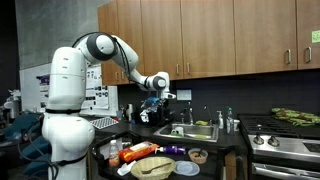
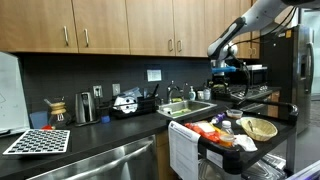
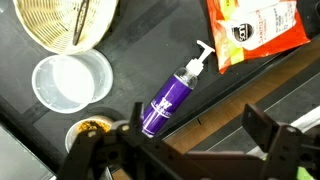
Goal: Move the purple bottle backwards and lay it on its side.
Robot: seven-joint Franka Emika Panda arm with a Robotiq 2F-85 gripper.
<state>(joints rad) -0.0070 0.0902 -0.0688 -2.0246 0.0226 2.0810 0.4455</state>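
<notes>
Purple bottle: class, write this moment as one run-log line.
bottle: on its side on cart, pump toward orange bag | gripper: open, empty, above bottle | status: laid down

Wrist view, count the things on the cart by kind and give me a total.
Bottles: 1, the purple bottle
Bowls: 1, a small bowl with food in it
Lids: 1, a clear lid
Baskets: 1, the wicker basket
Bags: 1, the orange bag
Total: 5
</notes>
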